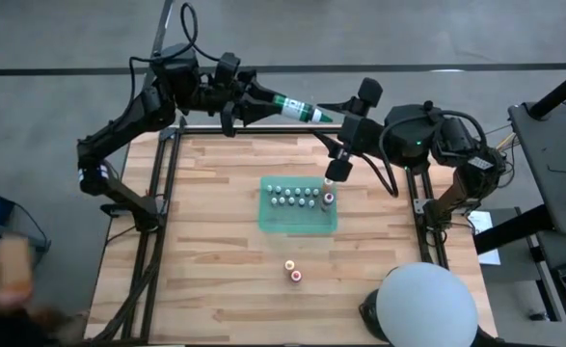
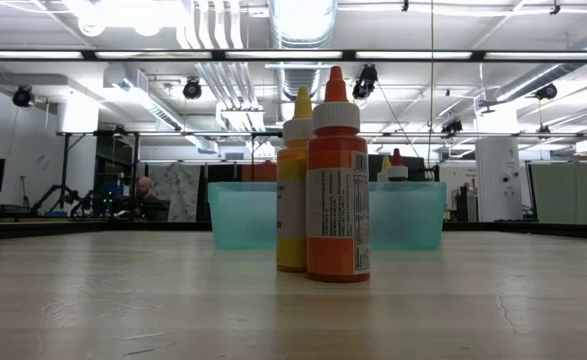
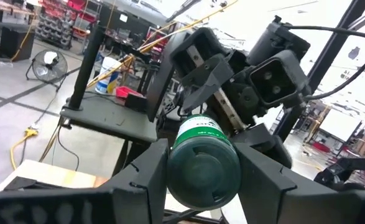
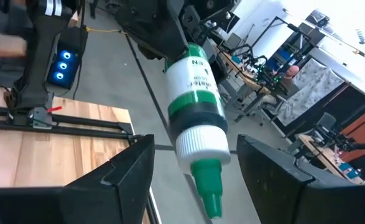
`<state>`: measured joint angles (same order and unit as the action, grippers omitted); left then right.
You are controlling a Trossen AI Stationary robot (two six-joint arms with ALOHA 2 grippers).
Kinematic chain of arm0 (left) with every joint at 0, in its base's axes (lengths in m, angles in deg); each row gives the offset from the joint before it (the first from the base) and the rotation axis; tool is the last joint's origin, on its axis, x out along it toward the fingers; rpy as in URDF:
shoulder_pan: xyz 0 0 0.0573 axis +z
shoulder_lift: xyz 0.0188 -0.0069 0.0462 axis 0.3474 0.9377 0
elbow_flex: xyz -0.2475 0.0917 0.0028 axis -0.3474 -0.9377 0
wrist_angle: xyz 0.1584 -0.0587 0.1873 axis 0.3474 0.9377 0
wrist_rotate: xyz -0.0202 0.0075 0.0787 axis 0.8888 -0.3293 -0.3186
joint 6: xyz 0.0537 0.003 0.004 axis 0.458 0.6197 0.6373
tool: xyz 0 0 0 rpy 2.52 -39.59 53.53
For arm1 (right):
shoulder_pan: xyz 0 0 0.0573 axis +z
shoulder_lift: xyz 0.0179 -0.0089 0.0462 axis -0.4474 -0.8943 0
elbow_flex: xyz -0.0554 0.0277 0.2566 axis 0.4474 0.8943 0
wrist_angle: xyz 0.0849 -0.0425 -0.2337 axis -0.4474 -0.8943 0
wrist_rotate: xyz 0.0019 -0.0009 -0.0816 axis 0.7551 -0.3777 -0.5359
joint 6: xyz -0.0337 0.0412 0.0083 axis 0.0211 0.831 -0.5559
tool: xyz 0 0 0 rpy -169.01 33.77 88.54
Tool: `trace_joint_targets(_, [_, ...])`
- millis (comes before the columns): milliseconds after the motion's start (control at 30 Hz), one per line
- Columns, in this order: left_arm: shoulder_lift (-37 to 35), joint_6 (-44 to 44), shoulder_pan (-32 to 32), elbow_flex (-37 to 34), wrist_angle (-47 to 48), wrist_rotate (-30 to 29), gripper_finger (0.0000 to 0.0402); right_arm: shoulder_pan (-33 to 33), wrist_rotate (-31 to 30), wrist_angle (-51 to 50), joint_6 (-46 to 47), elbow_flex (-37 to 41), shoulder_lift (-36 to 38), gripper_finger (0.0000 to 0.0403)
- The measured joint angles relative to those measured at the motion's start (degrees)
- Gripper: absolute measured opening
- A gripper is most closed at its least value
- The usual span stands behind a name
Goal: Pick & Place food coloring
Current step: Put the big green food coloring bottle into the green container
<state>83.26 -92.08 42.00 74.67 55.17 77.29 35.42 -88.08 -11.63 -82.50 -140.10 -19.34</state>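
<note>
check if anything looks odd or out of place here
One thing: the left gripper holds a green bottle sideways in the air beyond the table's far edge, nozzle toward the open right gripper. Nothing looks spilled.

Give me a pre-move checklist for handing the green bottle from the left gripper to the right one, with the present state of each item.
1. Left gripper closed on the green bottle: ok, its fingers clamp the bottle's base.
2. Right gripper open to receive: ok, fingers spread either side of the bottle's white collar, not touching.
3. Bottle's green tip pointing toward the right gripper: ok.
4. Bottle cap tightly shut: cannot tell.
5. Free slot in the green tray for it: cannot tell; small bottles fill its far rows.
6. Orange bottle and yellow bottle upright, away from the handover: ok.
</note>
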Motion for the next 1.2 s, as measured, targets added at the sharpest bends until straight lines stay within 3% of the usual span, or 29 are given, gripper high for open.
trace_joint_targets(167, [0.28, -0.24, -0.03, -0.04, 0.05, 0.8, 0.0134, -0.09, 0.02, 0.37, 0.15, 0.18, -0.02, 0.0206])
trace_joint_targets(500, [0.48, -0.75, -0.02, -0.04, -0.4, 1.53, 0.0134, -0.22, 0.04, 0.45, 0.2, 1.16, -0.02, 0.0112])
trace_joint_targets(733, [0.48, 0.85, -0.02, -0.04, -0.46, 2.16, 0.014, -0.22, 0.02, 0.37, 0.13, 1.18, 0.0, 0.0106])
trace_joint_targets(1200, [0.01, 5.32, 0.13, -0.07, 2.43, 4.23, 0.0247, -0.22, 0.44, -3.78, 4.77, 1.22, -0.05, 0.0106])
